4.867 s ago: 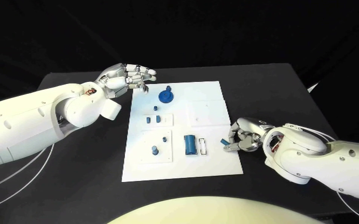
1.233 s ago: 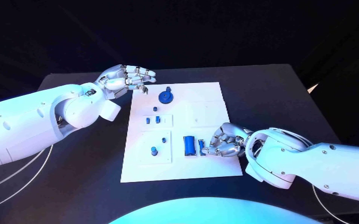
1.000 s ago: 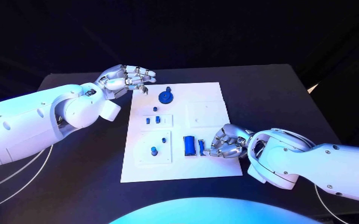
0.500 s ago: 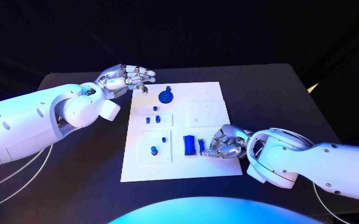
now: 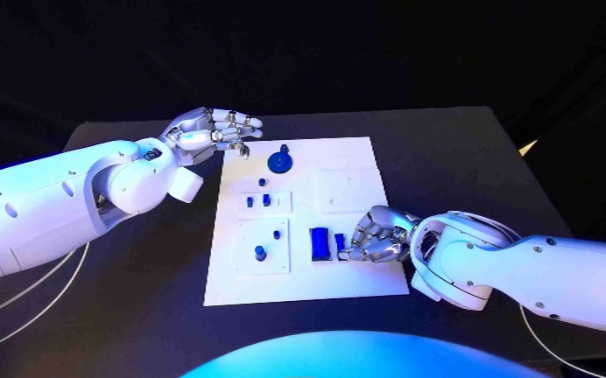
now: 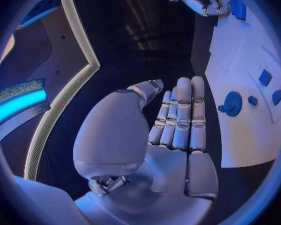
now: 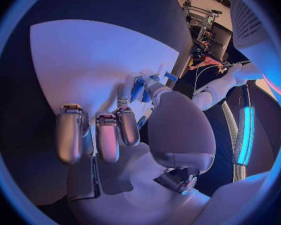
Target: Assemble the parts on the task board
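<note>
The right hand point(image 5: 375, 240) has its fingertips at a small blue part point(image 5: 340, 242) set in place on the white board point(image 5: 354, 190) beside the larger block point(image 5: 320, 243); it should sit squarely, while the left hand point(image 5: 212, 133) hovers empty, fingers loosely curled.

The black table point(image 5: 468, 159) is carrying the white board point(image 5: 360, 155), which is lying flat near its middle, long side running away from the robot. The table's dark surface is showing on all sides of the board, widest to the right.
</note>
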